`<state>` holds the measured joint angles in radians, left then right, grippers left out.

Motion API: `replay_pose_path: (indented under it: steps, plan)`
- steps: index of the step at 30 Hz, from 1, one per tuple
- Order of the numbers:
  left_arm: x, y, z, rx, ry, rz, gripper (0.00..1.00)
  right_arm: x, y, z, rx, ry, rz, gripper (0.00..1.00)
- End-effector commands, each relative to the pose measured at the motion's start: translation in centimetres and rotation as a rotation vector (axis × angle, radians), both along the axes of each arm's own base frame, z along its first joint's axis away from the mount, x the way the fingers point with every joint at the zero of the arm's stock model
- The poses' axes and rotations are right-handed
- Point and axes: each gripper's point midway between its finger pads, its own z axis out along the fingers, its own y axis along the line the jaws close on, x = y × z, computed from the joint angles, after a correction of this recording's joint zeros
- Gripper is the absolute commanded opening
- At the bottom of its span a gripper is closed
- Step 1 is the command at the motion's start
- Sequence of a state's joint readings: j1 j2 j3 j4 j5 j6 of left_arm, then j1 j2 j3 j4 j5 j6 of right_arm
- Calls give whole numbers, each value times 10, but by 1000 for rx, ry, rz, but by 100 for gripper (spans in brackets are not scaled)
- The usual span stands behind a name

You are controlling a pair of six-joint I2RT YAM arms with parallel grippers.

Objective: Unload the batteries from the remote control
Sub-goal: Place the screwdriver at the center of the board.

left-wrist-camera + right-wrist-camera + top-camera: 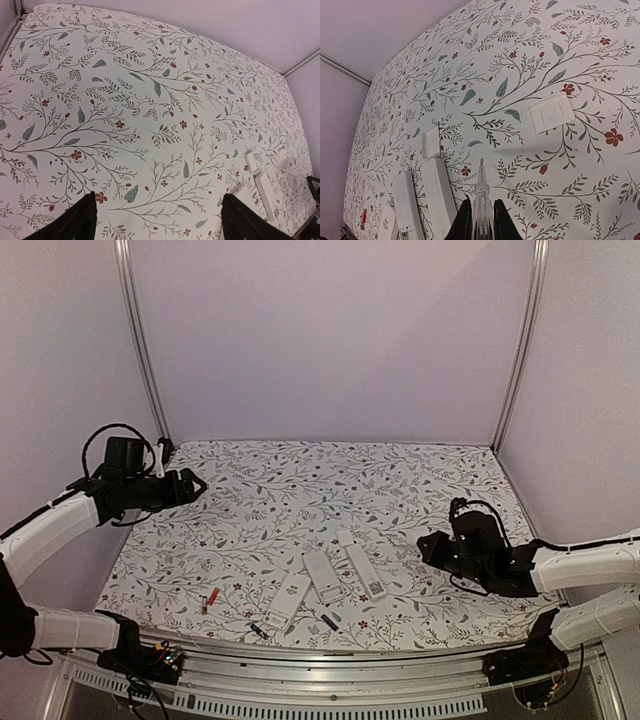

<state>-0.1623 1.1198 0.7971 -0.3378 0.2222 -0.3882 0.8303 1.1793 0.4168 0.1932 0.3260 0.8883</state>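
Starting at the right gripper (481, 209): pinched shut on a thin clear pen-like tool (480, 185), gripped between the two black fingers (465, 222) and sticking out past them, tip out over the floral cloth (580, 200). Just left of that tip, the rightmost remote (440, 192), white, lying flat, with a small white cover (430, 141) just beside its far end. Farther right, a second cover (551, 112), alone on the cloth and well apart from the first.

Over to the left gripper (159, 222): spread wide, dark fingertips (75, 222) at the two lower corners of the wrist view, only patterned cloth between them. Raised at the left side of the cloth, well apart from the remotes.

Out near the front edge, seen from above: middle remote (322, 576) and left remote (287, 600), side by side with the rightmost. Loose beside them, outside the remotes and apart from both grippers: one red-orange battery (213, 596) left of the left remote, one dark battery (258, 629) by its near end, a second dark battery (328, 621) by the near end of the middle remote. Whether any cell sits inside a remote: too small to tell.
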Motion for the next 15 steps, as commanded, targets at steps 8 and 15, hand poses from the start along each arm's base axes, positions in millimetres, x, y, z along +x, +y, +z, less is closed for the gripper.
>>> replay_pose_path:
  steps: [8, 15]
  plan:
    - [-6, 7, -12, 32, 24, 12, 86, -6, -28, -44, -29, 73, -126, 19]
    - [-7, 5, -15, 29, 33, 5, 86, -12, -28, -53, -21, 107, -119, 45]
